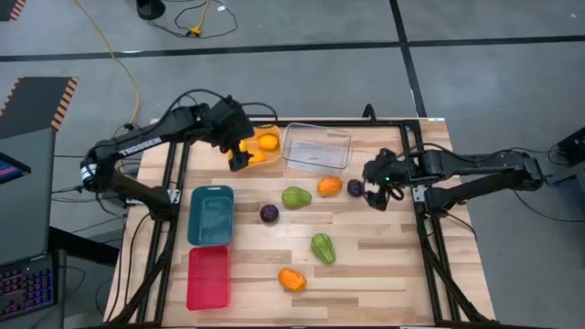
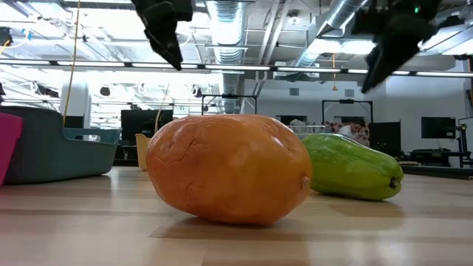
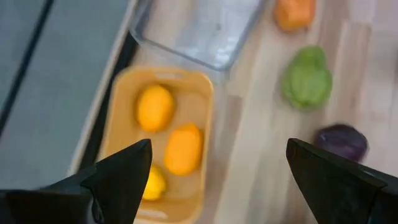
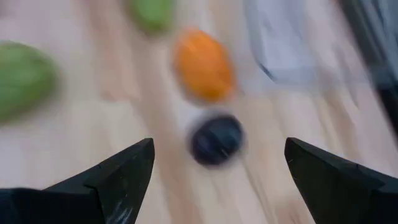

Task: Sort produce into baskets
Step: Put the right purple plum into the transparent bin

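Orange basket under my spread left hand; right hand, fingers apart, near purple piece.

Industrial lab space; exposed ceiling ducts, monitors on benches, taped concrete floor.

dark arms, pointed black fingers

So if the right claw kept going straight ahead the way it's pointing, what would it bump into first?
Most likely the dark purple piece: it sits right ahead of the open right gripper, between its fingers. The orange piece lies just beyond it. Exact depth is hard to judge.
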You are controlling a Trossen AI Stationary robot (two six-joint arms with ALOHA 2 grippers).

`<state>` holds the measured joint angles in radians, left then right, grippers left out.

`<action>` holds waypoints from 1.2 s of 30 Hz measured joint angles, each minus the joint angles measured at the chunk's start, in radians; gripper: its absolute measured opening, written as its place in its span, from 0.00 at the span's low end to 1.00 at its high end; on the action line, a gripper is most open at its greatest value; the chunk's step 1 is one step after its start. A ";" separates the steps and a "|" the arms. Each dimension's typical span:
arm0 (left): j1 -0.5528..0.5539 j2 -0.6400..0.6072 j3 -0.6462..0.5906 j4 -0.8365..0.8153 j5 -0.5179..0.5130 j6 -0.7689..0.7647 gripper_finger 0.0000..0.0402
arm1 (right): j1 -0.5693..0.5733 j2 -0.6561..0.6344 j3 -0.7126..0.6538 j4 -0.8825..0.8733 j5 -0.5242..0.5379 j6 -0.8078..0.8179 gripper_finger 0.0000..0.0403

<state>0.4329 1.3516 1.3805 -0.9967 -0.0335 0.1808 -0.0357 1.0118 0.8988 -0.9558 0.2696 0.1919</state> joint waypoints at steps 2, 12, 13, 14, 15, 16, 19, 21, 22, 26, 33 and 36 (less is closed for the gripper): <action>-0.024 -0.017 -0.037 0.009 -0.004 -0.018 0.89 | -0.025 0.009 -0.016 -0.023 0.012 0.051 0.96; -0.115 -0.037 -0.147 0.092 -0.044 -0.047 0.89 | -0.064 0.010 -0.195 0.225 -0.009 0.149 0.96; -0.121 -0.037 -0.153 0.103 -0.047 -0.047 0.89 | -0.063 0.010 -0.205 0.246 -0.009 0.149 0.96; -0.127 -0.037 -0.157 0.110 -0.050 -0.047 0.89 | -0.063 0.011 -0.213 0.256 -0.009 0.149 0.96; -0.130 -0.037 -0.160 0.117 -0.053 -0.047 0.89 | -0.063 0.015 -0.219 0.269 -0.009 0.154 0.96; -0.133 -0.037 -0.160 0.119 -0.057 -0.048 0.89 | -0.063 0.025 -0.221 0.275 -0.009 0.165 0.96; -0.141 -0.037 -0.160 0.132 -0.059 -0.050 0.89 | -0.063 0.066 -0.234 0.297 -0.008 0.209 0.96; -0.145 -0.037 -0.160 0.133 -0.060 -0.051 0.89 | -0.063 0.107 -0.238 0.307 -0.008 0.225 0.96; -0.146 -0.037 -0.160 0.134 -0.060 -0.051 0.89 | -0.064 0.131 -0.238 0.311 -0.008 0.227 0.96; -0.147 -0.037 -0.160 0.135 -0.060 -0.051 0.89 | -0.064 0.230 -0.239 0.355 0.019 0.228 0.96; -0.147 -0.037 -0.160 0.135 -0.060 -0.054 0.89 | -0.071 0.382 -0.239 0.421 0.050 0.245 0.96; -0.147 -0.037 -0.160 0.135 -0.060 -0.054 0.89 | -0.072 0.430 -0.239 0.418 0.050 0.253 0.92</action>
<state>0.2863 1.3144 1.2205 -0.8616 -0.0937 0.1263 -0.1074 1.4421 0.6601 -0.5378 0.3195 0.4452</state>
